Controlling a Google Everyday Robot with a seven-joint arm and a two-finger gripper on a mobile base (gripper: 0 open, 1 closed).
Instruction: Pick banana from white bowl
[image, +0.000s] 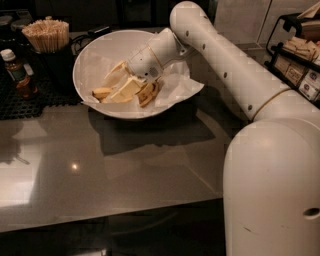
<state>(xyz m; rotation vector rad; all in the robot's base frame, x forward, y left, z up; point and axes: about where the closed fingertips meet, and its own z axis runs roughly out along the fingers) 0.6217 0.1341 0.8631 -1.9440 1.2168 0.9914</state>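
The white bowl (95, 55) stands at the back of the grey counter, lined with crumpled white paper (177, 87). A yellow banana (148, 93) with brown spots lies inside it, its end showing at the left. My gripper (109, 88) reaches down into the bowl from the right. Its two cream fingers (116, 73) are spread apart over the banana, one above it and one lying along it. The middle of the banana is hidden under the lower finger.
A holder of wooden sticks (47, 35) and a small brown bottle (17, 72) stand on a black mat (30, 102) left of the bowl. A rack of packets (300, 55) is at the right. My arm's large white body (270, 185) fills the lower right.
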